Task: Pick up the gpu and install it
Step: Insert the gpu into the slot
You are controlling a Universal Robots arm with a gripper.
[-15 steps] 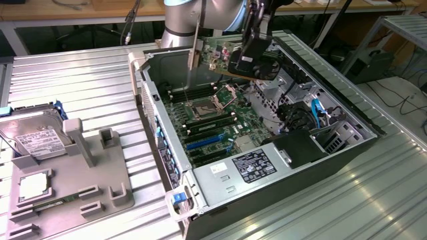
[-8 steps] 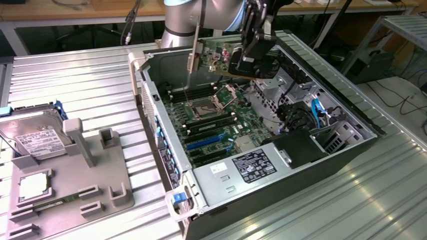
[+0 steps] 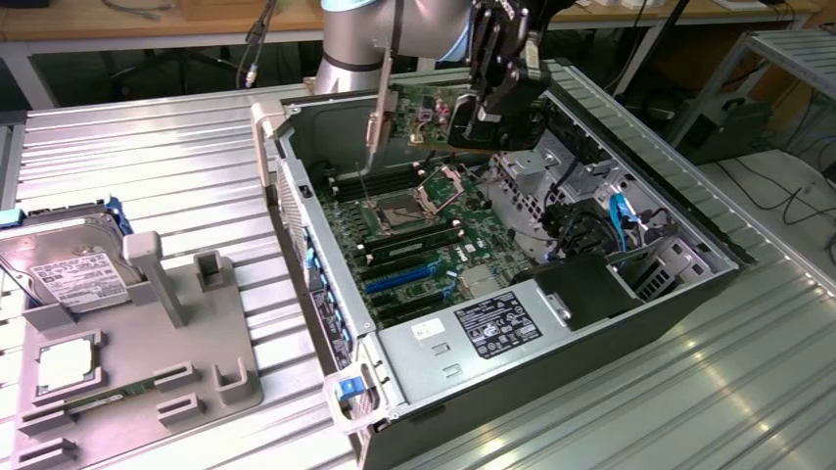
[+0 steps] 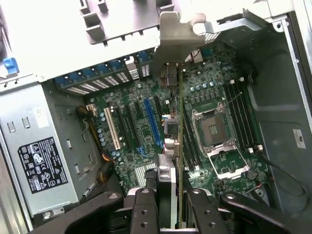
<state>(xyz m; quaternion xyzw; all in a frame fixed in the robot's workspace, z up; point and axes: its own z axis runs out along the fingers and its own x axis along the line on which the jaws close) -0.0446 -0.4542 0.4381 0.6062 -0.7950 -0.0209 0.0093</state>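
The gpu [image 3: 421, 113] is held upright above the open case [image 3: 290, 186] — clamped edge-on between the partly closed fingers [image 4: 145, 209] — so pickup is judged done and installation in hand, for which its lower edge must be aligned over a motherboard slot [image 4: 152, 119].

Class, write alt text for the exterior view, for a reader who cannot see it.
A robot gripper holds the gpu above an open computer case with its motherboard exposed. On the exterior view's left, a hard drive sits in a grey holder on the metal table.
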